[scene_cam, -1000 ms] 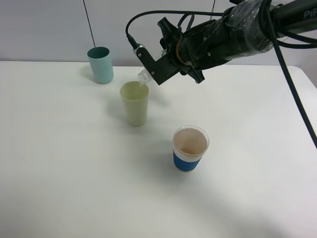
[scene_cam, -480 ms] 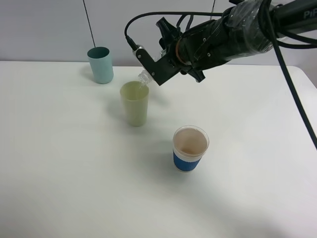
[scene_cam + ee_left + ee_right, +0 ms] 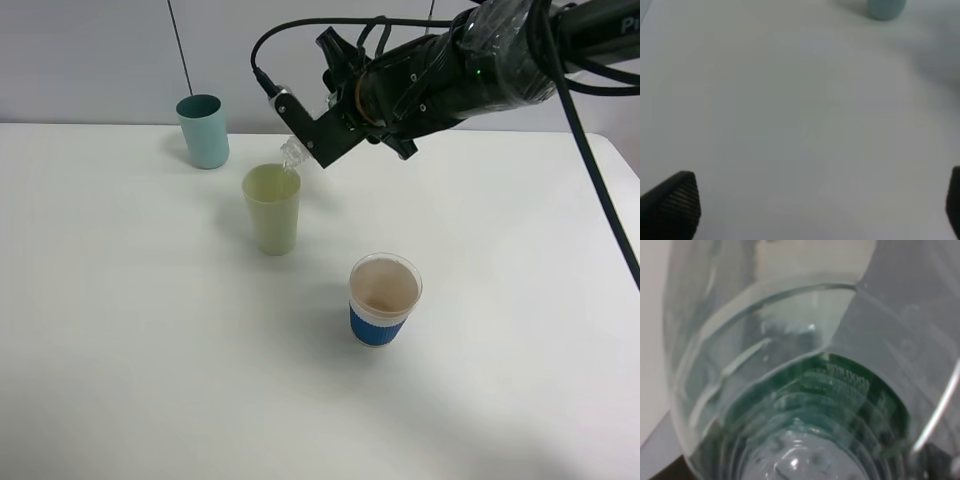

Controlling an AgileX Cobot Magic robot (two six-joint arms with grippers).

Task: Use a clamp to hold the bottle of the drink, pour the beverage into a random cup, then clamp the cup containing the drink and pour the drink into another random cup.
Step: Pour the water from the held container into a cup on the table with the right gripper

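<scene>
My right gripper (image 3: 318, 132) is shut on a clear plastic bottle (image 3: 292, 154) and holds it tilted, neck down, just above the far rim of the pale green cup (image 3: 271, 210). The bottle (image 3: 790, 390) fills the right wrist view, with a green label showing through it. A teal cup (image 3: 203, 131) stands at the back left and also shows in the left wrist view (image 3: 885, 7). A blue-banded paper cup (image 3: 383, 299) stands nearer the front. My left gripper (image 3: 815, 205) is open over bare table, out of the exterior high view.
The white table (image 3: 120, 330) ends at a grey wall behind the cups. My right arm and its cables (image 3: 470, 70) reach in from the upper right, above the table's back edge.
My right gripper with the bottle has risen slightly and shifted a little up and back over the pale green cup. The cups have not moved.
</scene>
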